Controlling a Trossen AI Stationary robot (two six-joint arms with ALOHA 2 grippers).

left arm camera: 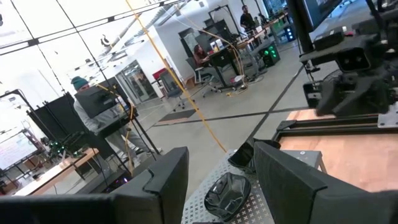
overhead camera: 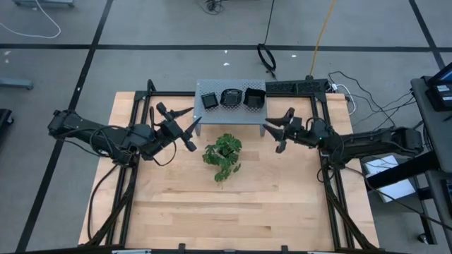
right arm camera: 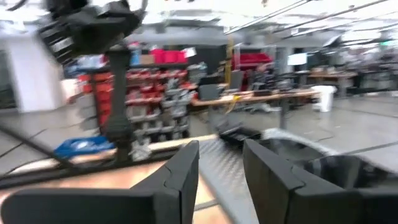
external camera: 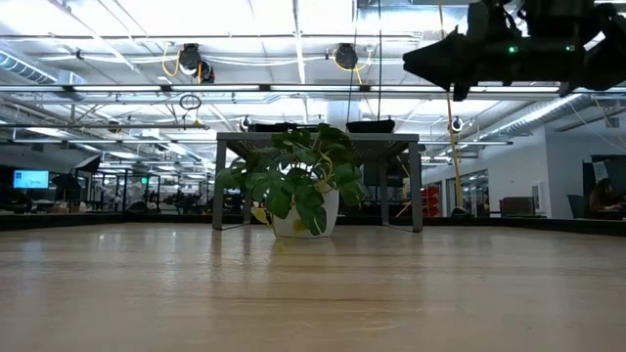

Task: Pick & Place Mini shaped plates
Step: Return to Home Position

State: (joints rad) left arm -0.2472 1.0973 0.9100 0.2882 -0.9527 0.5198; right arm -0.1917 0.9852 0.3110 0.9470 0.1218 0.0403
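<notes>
From above, the mini shaped plates (overhead camera: 231,98) sit in three black stacks on the grey shelf (overhead camera: 226,115) at the worktop's (overhead camera: 176,204) far edge. The left pincer (overhead camera: 185,130) and right pincer (overhead camera: 277,130) hover on either side — both spread, pinching nothing.

In the low view, the plant (external camera: 293,186) stands before the shelf (external camera: 318,139).

In the left wrist view, one of the plates (left arm camera: 227,191) lies on the shelf — seen between the fingers (left arm camera: 165,183).

Front half of the table (overhead camera: 226,212) is open wood; blockers are the plant (overhead camera: 223,156) mid-table and the shelf (overhead camera: 231,115) just behind it, top looks partly taken by plates (overhead camera: 231,98).
</notes>
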